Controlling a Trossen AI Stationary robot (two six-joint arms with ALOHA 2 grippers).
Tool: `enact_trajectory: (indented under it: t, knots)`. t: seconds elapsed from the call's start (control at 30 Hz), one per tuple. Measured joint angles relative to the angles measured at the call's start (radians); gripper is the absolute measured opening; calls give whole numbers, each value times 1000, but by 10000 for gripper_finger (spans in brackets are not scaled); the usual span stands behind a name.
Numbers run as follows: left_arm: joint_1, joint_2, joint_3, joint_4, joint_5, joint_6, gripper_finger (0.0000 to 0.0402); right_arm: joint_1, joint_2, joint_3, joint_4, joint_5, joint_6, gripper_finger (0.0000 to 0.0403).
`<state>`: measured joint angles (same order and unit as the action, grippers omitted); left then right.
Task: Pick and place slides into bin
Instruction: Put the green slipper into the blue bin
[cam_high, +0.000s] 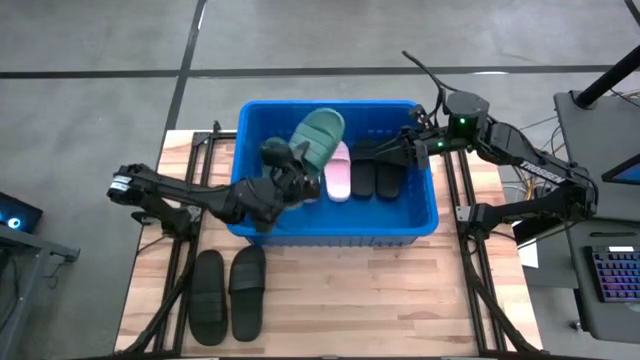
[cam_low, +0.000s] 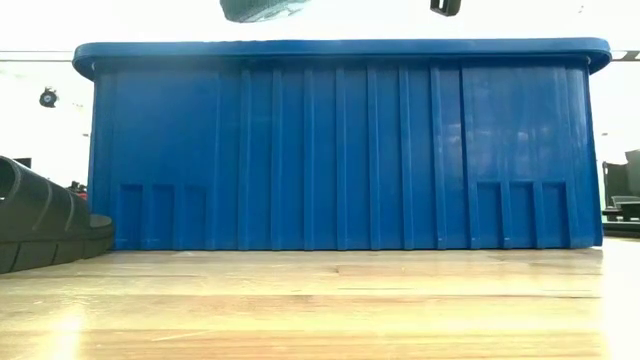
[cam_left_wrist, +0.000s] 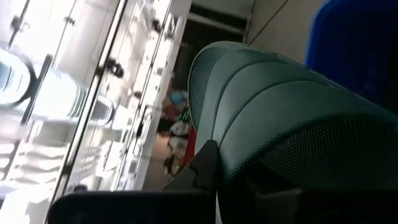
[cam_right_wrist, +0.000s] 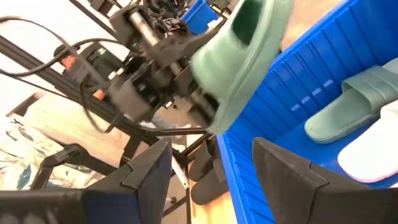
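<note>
While L jaws grip green slide: bin, black pair outside.

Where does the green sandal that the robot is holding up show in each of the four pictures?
High view: the held green slide hangs over the bin's middle, in the left claw.
Low view: only its underside peeks in at the top edge, above the bin.
Left wrist view: it fills most of the right half.
Right wrist view: upper middle, tilted.
Shared landmark: the blue bin.

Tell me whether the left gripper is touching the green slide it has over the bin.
Touching. In the right wrist view the left gripper is clamped on the raised green slide; the high view shows the slide above the bin.
</note>
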<state>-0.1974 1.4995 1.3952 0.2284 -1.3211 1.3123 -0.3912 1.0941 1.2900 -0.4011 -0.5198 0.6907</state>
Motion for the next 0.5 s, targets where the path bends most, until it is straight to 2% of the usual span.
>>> enact_trajectory:
  t: [0.13,0.27,0.5]
  knots:
    - [46,-15,-14,-13,-2,-46,0,1,-11,0,-6,-1,-9,214]
    - [69,-62,-15,-108,21,-201,0,3,-23,0,-6,-1,-15,214]
    - [120,-236,-15,-506,288,-731,0,3,-33,0,-6,6,-55,215]
